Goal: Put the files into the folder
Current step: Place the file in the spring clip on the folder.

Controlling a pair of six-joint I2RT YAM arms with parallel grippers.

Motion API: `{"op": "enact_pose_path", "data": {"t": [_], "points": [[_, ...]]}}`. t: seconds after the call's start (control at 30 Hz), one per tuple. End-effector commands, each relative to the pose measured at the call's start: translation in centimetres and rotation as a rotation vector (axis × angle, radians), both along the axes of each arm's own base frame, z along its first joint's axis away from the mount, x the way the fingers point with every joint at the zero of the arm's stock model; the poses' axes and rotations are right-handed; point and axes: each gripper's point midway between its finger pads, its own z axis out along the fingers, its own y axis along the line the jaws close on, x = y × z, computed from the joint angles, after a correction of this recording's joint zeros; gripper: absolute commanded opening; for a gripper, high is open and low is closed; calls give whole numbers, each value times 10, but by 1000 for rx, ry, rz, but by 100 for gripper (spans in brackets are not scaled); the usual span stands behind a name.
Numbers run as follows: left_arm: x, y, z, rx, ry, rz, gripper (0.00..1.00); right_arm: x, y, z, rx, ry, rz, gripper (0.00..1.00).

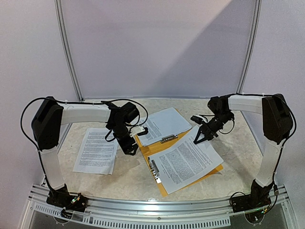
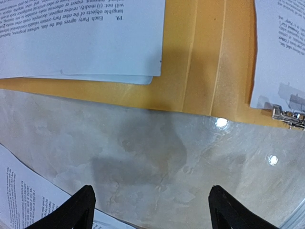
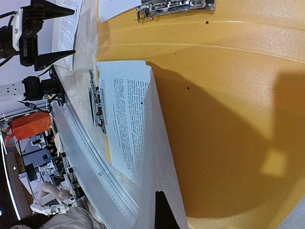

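The orange-yellow folder lies open on the table, a metal clip at its near-left edge and another clip in the middle. One printed file rests on its far half and another file on its near half. My right gripper is shut on the far edge of that near file and holds the edge lifted off the folder. More files lie on the table to the left. My left gripper hangs open over bare table beside the folder, with nothing between its fingers.
The tabletop is pale marble. A metal rail runs along the near edge between the arm bases. Straight grey metal poles stand at the back corners. A corner of the left files lies by my left fingers.
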Motion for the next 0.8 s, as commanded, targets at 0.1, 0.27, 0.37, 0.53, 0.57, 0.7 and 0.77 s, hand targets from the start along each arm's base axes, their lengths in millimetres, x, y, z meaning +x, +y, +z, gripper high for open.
{"op": "enact_pose_path", "data": {"t": [0.1, 0.27, 0.37, 0.53, 0.57, 0.7, 0.77], "points": [[-3, -6, -3, 11, 3, -19, 84, -3, 3, -10, 21, 63, -42, 0], [-3, -5, -3, 11, 3, -18, 84, -8, 1, -6, 15, 71, -54, 0], [-3, -6, -3, 8, 4, -18, 84, -5, 2, -2, 23, 59, -65, 0], [-4, -6, -2, 5, 4, -20, 84, -3, 0, -9, -10, 93, -124, 12], [-4, -6, -2, 6, 2, -21, 84, -2, -1, -11, -19, 90, -131, 18], [-5, -5, -2, 6, 3, -20, 84, 3, -3, -13, -42, 77, -149, 36], [-5, -5, -1, 4, 2, -21, 84, 6, -5, -14, -68, 64, -158, 44]]}}
